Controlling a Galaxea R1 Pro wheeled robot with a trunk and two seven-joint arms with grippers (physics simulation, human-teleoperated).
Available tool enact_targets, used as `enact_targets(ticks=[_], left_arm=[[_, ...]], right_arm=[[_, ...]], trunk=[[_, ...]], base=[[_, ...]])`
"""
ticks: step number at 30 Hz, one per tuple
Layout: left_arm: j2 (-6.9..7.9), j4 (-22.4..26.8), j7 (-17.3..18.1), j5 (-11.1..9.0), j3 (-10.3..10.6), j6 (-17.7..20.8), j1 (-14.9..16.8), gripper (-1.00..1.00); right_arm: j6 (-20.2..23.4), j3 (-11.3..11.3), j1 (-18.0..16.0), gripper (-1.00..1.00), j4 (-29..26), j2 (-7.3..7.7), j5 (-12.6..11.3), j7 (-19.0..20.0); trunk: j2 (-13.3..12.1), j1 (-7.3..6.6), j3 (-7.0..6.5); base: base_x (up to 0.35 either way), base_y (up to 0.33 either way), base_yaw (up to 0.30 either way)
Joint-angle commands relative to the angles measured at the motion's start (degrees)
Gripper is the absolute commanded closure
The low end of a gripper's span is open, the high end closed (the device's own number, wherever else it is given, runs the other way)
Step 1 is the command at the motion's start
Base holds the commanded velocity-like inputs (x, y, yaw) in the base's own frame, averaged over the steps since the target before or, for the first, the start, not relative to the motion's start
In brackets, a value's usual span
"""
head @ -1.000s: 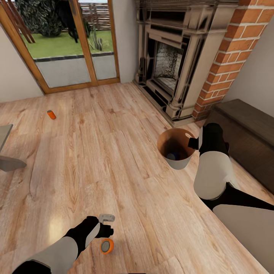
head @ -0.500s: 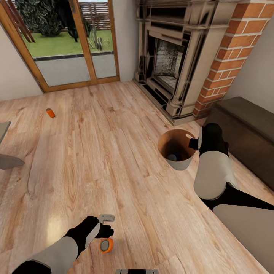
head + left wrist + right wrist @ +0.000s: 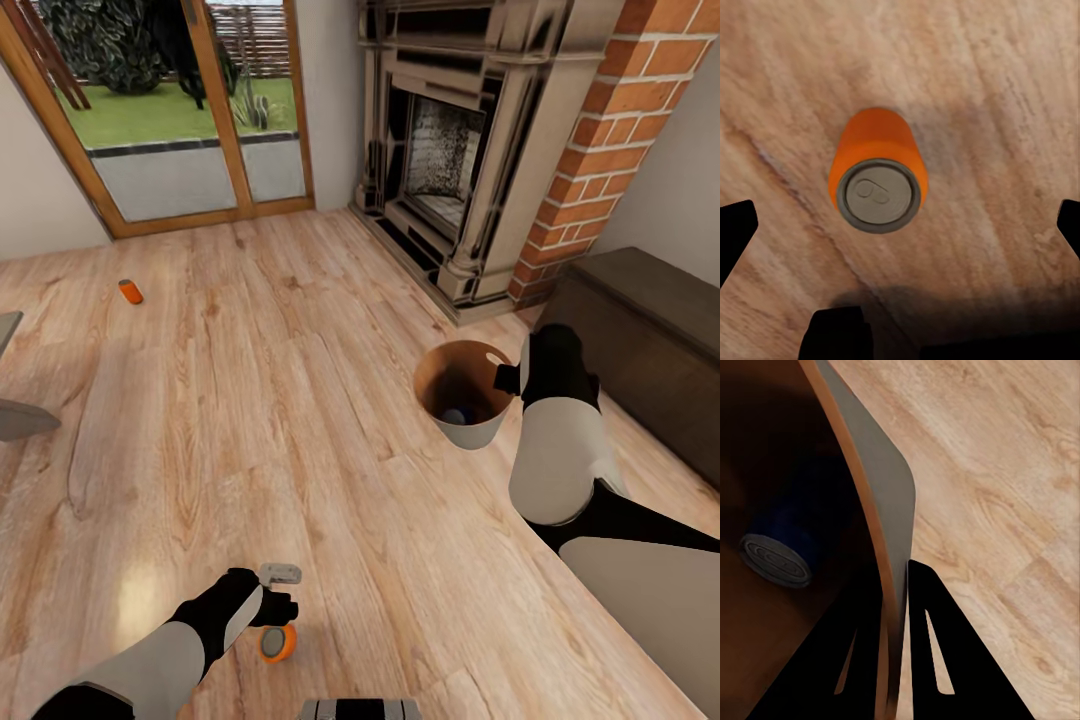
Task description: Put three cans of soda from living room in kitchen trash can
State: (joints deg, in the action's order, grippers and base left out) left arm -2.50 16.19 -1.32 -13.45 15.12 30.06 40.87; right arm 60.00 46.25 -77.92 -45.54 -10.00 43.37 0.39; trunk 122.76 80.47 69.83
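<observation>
Nearest the robot, low on the wood floor (image 3: pixel 330 400), the left gripper (image 3: pixel 277 592) hung over an orange soda can (image 3: pixel 279 643) that stood upright on the boards. In the left wrist view the can's (image 3: pixel 877 171) grey top faced the camera, and the dark fingertips (image 3: pixel 736 232) stood far apart to either side of it, touching nothing: the claw was spread wide and empty.

Farther out, to the right, the right gripper (image 3: pixel 510 377) held the copper-brown trash can (image 3: pixel 440 372) by its rim. The right wrist view showed the two fingers (image 3: pixel 945 660) pinched on the bin's wall (image 3: pixel 874 487), one inside and one outside, with a can (image 3: pixel 776 556) lying on its side in the dark bottom. From the head view that can (image 3: pixel 455 414) showed as a dim shape inside the bin, which was tilted with its mouth toward the camera.

Beyond the bin ran a dark low cabinet (image 3: pixel 650 330) along the right wall, then the red-brick fireplace (image 3: pixel 470 150). Far to the left, another orange can (image 3: pixel 130 291) stood upright on the floor, short of the wood-framed glass doors (image 3: pixel 170 110).
</observation>
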Motion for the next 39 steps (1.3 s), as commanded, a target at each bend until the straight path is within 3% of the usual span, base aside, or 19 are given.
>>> enact_targets(ticks=[1, 10, 28, 35, 39], left_arm=[[0.02, 0.0, 0.0, 0.0, 0.0, 0.0, 0.0, -1.00], [0.01, 0.0, 0.0, 0.0, 0.0, 0.0, 0.0, -1.00], [0.20, 0.0, -0.2, -0.1, -0.1, -0.2, 0.0, -1.00], [0.22, -0.1, -0.3, -0.1, 0.0, -0.2, 0.0, -1.00], [0.25, -0.1, -0.3, -0.1, 0.0, -0.3, 0.0, -1.00]], right_arm=[[0.0, 0.0, 0.0, 1.00, 0.0, 0.00, -0.7, 0.2], [0.0, 0.0, 0.0, 1.00, 0.1, 0.00, -0.7, 0.2], [0.0, 0.0, 0.0, 1.00, 0.1, 0.00, -0.7, 0.2], [0.0, 0.0, 0.0, 1.00, 0.1, 0.00, -0.7, 0.2], [0.0, 0.0, 0.0, 1.00, 0.1, 0.00, -0.7, 0.2]], trunk=[[0.4, 0.22, 0.18], [4.0, 2.19, 1.79], [4.0, 2.19, 1.79], [6.8, 3.73, 3.05], [6.8, 3.73, 3.05]], base=[[0.000, 0.000, 0.000], [0.000, 0.000, 0.000], [0.000, 0.000, 0.000], [0.000, 0.000, 0.000], [0.000, 0.000, 0.000]])
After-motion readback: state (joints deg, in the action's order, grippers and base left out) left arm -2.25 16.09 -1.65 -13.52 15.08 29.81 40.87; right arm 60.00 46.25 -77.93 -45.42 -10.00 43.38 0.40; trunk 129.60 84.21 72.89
